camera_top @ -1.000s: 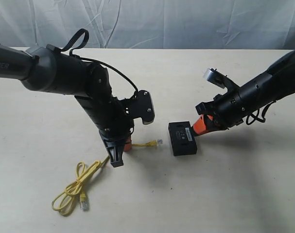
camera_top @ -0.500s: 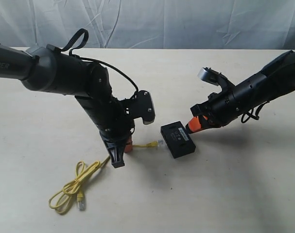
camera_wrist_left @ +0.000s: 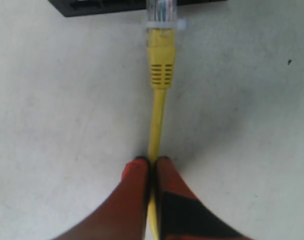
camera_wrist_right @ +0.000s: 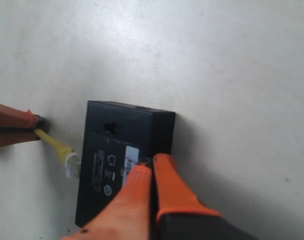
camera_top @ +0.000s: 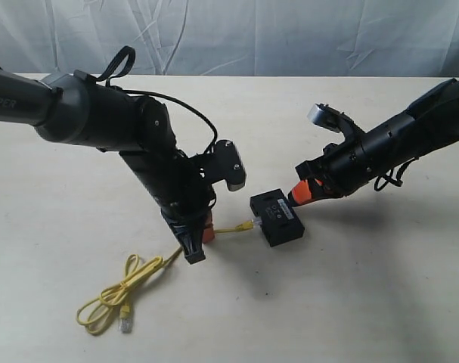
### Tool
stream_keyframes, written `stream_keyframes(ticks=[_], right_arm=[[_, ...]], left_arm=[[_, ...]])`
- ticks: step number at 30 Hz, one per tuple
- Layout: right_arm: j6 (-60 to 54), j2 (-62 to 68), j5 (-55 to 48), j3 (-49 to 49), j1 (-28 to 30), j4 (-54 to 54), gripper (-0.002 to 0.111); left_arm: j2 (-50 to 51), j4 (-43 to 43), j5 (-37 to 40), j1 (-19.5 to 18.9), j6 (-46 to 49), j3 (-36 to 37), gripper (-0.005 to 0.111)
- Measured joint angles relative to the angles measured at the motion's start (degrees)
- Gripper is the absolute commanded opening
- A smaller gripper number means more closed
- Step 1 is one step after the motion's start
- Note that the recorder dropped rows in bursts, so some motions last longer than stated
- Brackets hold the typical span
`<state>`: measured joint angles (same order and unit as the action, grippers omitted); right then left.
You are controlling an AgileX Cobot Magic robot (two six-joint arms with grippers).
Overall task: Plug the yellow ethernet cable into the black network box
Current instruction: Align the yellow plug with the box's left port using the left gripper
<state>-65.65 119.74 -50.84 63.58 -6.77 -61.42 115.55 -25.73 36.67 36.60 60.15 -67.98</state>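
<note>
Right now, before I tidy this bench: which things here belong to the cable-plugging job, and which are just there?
Part of the job:
yellow ethernet cable, pinched by the left gripper
black network box, with the right gripper against it

Just there:
table
white backdrop cloth

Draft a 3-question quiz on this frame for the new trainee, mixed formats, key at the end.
1. True or false: the left gripper pinches the yellow ethernet cable directly on its clear plug.
2. Multiple choice: the right gripper has its fingertips against A) the black network box, B) the yellow cord, C) bare tabletop only.
3. Fill in: in the exterior view, the cable's loose coil lies nearer the ___ arm.

Key: 1 false, it holds the cord behind the plug, which is at the box's side. 2 A. 3 left.
</note>
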Motion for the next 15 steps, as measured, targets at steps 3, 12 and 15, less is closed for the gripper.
stream_keyframes(ticks=[3, 12, 15], right_arm=[[0.0, 0.0, 0.0, 0.0, 0.0, -0.1, -0.001], [0.0, 0.0, 0.0, 0.0, 0.0, -0.22, -0.001], [0.0, 0.0, 0.0, 0.0, 0.0, -0.22, -0.001]], left_arm=[[0.0, 0.96, 0.06, 0.0, -2.64, 0.0, 0.0], [0.14, 7.58, 6.03, 0.0, -13.35, -2.58, 0.0], [0.18, 12.21, 9.91, 0.0, -18.59, -5.66, 0.0]])
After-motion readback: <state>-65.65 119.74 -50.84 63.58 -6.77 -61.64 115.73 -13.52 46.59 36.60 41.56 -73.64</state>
